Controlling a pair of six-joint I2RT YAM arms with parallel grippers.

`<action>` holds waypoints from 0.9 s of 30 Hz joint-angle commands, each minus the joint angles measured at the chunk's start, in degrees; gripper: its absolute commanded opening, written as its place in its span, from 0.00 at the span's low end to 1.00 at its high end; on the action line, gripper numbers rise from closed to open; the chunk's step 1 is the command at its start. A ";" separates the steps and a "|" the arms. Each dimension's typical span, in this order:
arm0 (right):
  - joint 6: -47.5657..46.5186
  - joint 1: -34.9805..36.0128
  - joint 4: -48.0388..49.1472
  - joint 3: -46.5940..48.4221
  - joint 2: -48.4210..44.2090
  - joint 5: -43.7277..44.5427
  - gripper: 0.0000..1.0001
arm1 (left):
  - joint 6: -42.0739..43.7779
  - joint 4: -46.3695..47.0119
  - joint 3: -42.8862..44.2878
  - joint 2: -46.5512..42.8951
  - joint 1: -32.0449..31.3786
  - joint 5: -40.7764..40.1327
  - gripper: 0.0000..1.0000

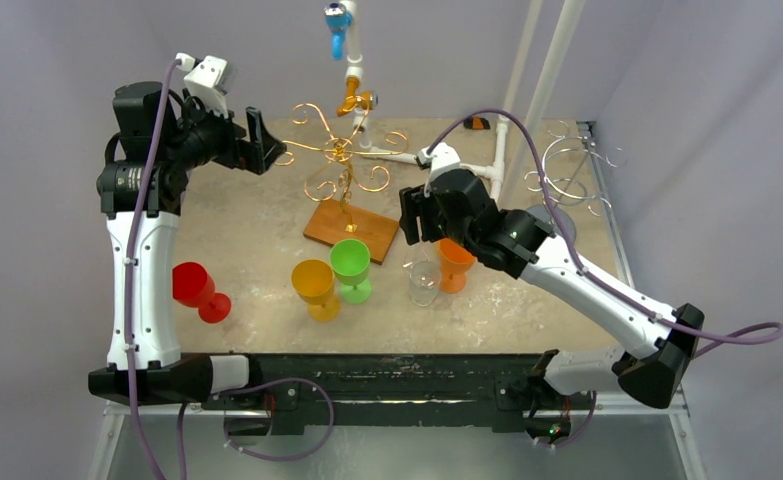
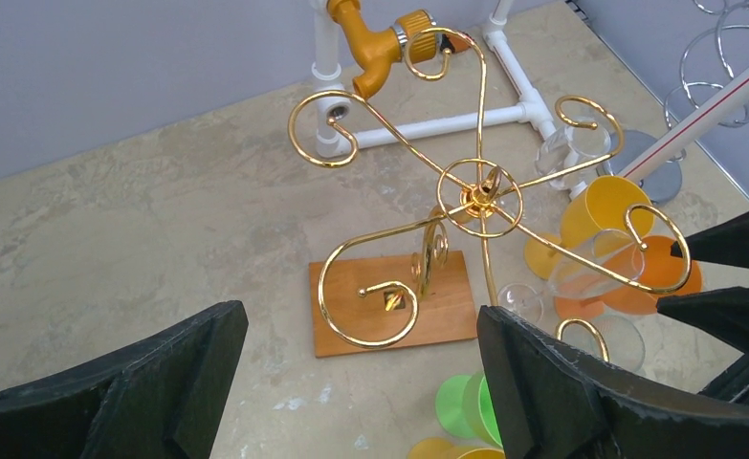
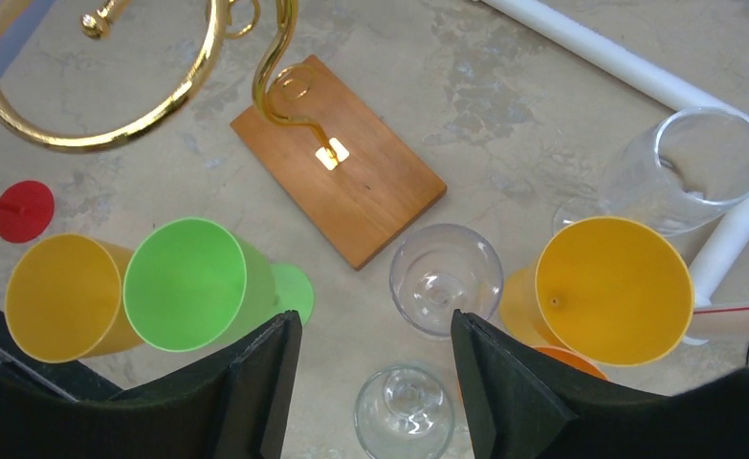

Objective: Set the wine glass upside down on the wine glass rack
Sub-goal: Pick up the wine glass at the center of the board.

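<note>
The gold wine glass rack [image 1: 342, 150] stands on a wooden base [image 1: 350, 230] at mid-table, and none of its curled arms [image 2: 480, 196] carries a glass. Upright on the table are red [image 1: 195, 290], yellow [image 1: 315, 288], green [image 1: 350, 268], clear [image 1: 423, 282] and orange [image 1: 455, 265] wine glasses. My left gripper [image 1: 262, 140] [image 2: 361, 330] is open and empty, raised just left of the rack. My right gripper [image 1: 412, 215] [image 3: 375, 325] is open above two clear glasses [image 3: 445, 277] [image 3: 404, 411], touching neither. A yellow-orange glass [image 3: 611, 287] stands to their right.
A white pipe frame [image 1: 502, 150] with an orange tap [image 1: 350, 98] and a blue tap [image 1: 337, 25] rises behind the rack. A silver wire rack [image 1: 567, 165] stands at the back right. Another clear glass [image 3: 686, 167] sits by the pipe.
</note>
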 commanded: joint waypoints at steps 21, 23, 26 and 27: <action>-3.71 -8.57 1.81 -0.14 4.72 -0.78 0.47 | -0.11 -1.72 0.13 -1.35 -0.06 1.19 1.00; -3.91 -8.88 2.28 0.16 5.65 -0.90 0.47 | -0.05 -1.76 -0.08 -1.37 -0.09 1.15 1.00; -4.17 -9.35 2.93 0.17 6.79 -1.00 0.47 | 0.05 -1.74 -0.15 -1.37 -0.06 1.03 1.00; -4.21 -9.57 3.11 -0.04 7.08 -0.98 0.47 | -0.02 -1.73 -0.18 -1.44 -0.07 1.02 1.00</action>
